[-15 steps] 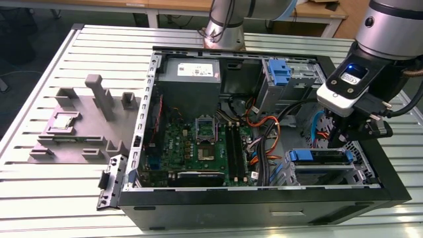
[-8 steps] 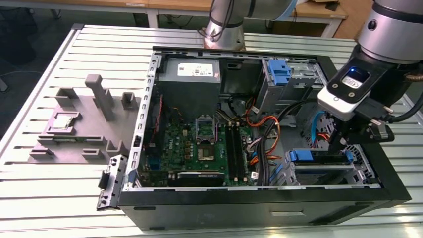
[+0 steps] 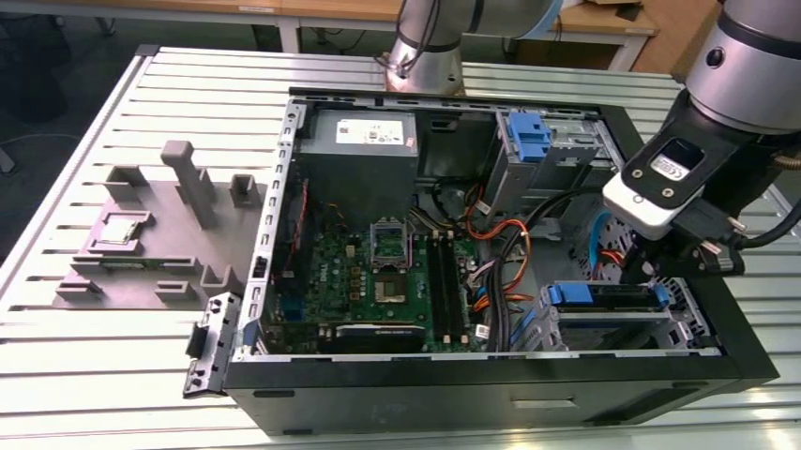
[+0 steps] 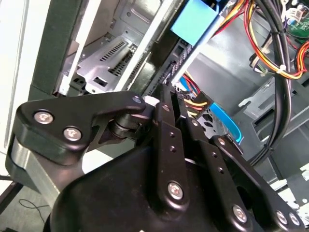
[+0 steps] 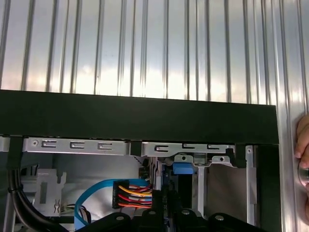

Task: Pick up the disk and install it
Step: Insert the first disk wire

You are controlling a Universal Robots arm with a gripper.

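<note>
Disk (image 3: 610, 298): I see it sitting in the drive cage at the case's front corner, blue bracket showing.
Gripper (image 3: 659, 272): down right over it; I cannot tell its opening.

- No print can be read on the white sticker (image 3: 375, 132) atop the grey power-supply box (image 3: 363, 150).
- No other legible markings anywhere.

The pincer (image 4: 181, 104) is matte black. Just beyond it lie a blue bracket (image 4: 193, 21) and red-yellow-black wires (image 4: 198, 102). The worktop (image 5: 145, 48) is ribbed silver.
</note>
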